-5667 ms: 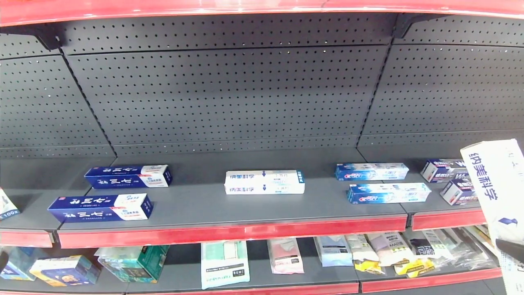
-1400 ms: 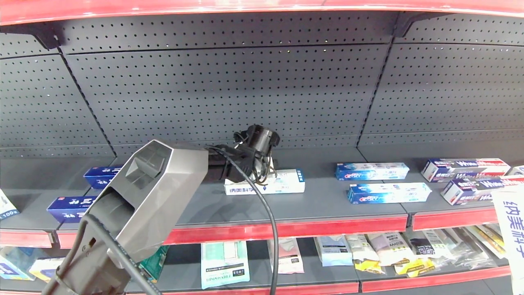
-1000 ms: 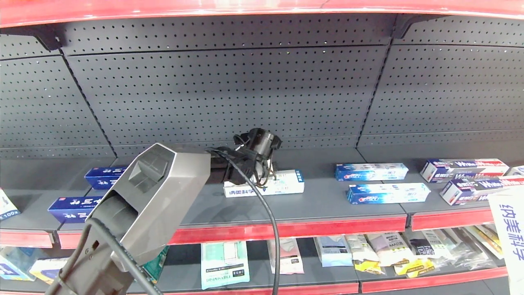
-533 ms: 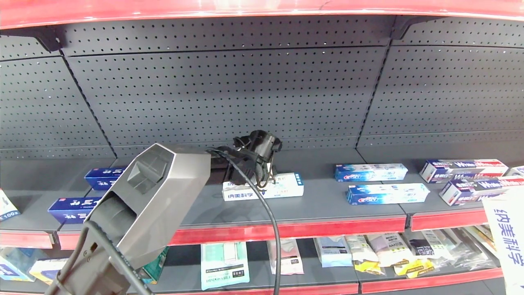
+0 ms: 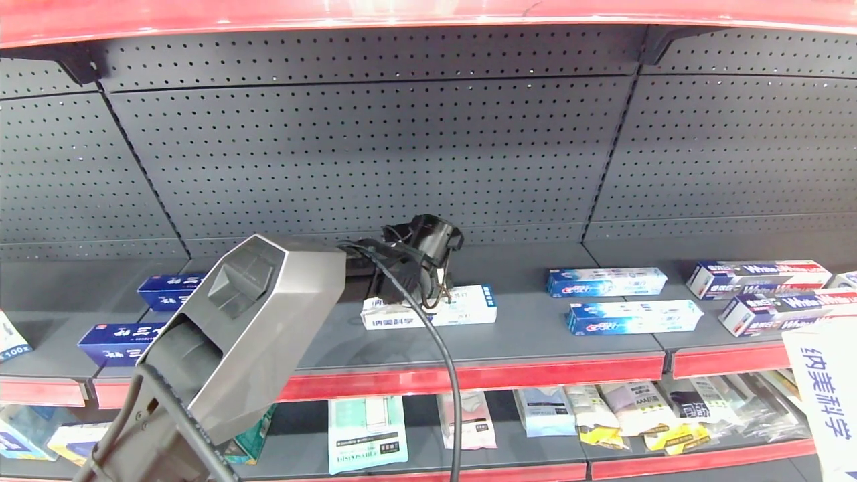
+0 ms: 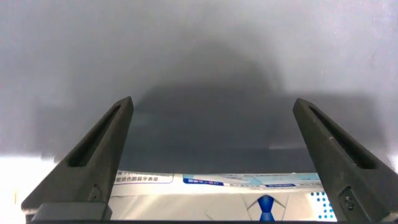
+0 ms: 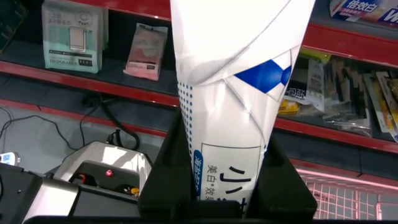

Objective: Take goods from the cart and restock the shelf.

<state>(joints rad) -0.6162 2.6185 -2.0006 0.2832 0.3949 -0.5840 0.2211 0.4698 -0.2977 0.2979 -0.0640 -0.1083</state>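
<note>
Your left fingers [image 6: 93, 162] are released and spread wide. The shelved white box [image 6: 217, 193] lies between them near their bases, and the tips are over the bare shelf [image 5: 522, 335]. Your right fingers [image 7: 163, 168] are clenched on a second white box [image 7: 230, 93], held upright far right of the shelved white box. Light blue boxes [image 5: 633, 314] lie to its right and dark blue boxes [image 5: 117, 335] to its left.

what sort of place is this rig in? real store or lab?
Looks like a shop aisle; real or mock-up, I can't tell. A shelf with a pegboard back and red front strips, toothpaste boxes in rows, packets below.
</note>
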